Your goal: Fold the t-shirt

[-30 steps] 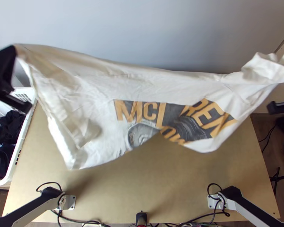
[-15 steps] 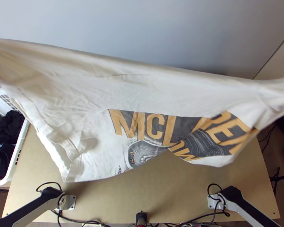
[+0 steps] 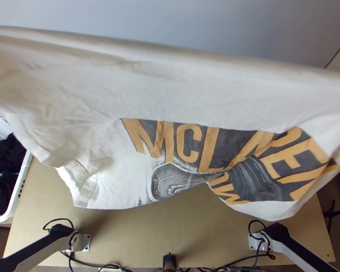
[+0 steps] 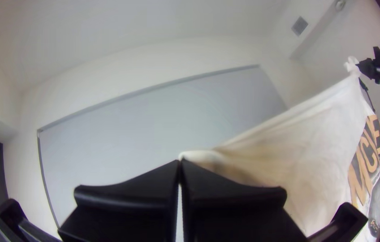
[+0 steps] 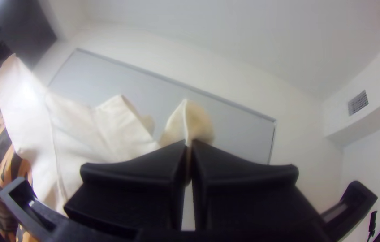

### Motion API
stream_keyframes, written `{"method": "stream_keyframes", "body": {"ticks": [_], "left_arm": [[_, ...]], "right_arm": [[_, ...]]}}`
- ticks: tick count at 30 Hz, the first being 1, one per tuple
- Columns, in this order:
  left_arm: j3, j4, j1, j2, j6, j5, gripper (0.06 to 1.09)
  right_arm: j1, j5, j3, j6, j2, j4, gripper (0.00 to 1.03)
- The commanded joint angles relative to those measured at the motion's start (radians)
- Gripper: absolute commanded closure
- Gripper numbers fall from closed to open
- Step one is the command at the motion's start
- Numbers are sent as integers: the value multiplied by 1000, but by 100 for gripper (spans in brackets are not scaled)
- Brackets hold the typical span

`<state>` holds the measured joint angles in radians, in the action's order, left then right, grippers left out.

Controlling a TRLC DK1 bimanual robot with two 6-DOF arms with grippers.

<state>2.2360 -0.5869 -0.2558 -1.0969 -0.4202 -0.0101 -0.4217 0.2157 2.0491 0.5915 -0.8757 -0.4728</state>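
The white t-shirt (image 3: 170, 90) hangs stretched high over the table in the top view, its printed front facing the camera and its lower part creased and folded over. In the left wrist view my left gripper (image 4: 180, 162) is shut on an edge of the t-shirt (image 4: 315, 143); the cloth runs off to the other arm's gripper. My right gripper (image 5: 189, 143) is shut on a bunched part of the t-shirt (image 5: 78, 130) in the right wrist view, with a loose fold standing up at its fingertips.
Below the cloth lies the wooden table (image 3: 138, 235). A white basket (image 3: 21, 186) with dark clothes (image 3: 7, 156) stands at its left. The arms' bases, cables and a small black device (image 3: 169, 260) sit along the near edge.
The t-shirt has been drawn wider and looks larger in the top view, its upper edge now higher on the left. Both grippers, earlier at the top view's sides, have moved outward beyond its edges.
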Motion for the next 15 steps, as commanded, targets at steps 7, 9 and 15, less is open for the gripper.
{"method": "stream_keyframes", "body": {"ticks": [7, 9, 15], "left_arm": [[-24, -116, 4, 55, 8, 21, 105], [-38, -133, 6, 74, 9, 21, 105], [-187, -202, 4, 186, 34, -11, 105]], "right_arm": [[40, -9, 141, -176, -3, -240, 100], [72, -21, 181, -180, 6, -306, 100], [127, -59, 114, -233, 119, -491, 100]]}}
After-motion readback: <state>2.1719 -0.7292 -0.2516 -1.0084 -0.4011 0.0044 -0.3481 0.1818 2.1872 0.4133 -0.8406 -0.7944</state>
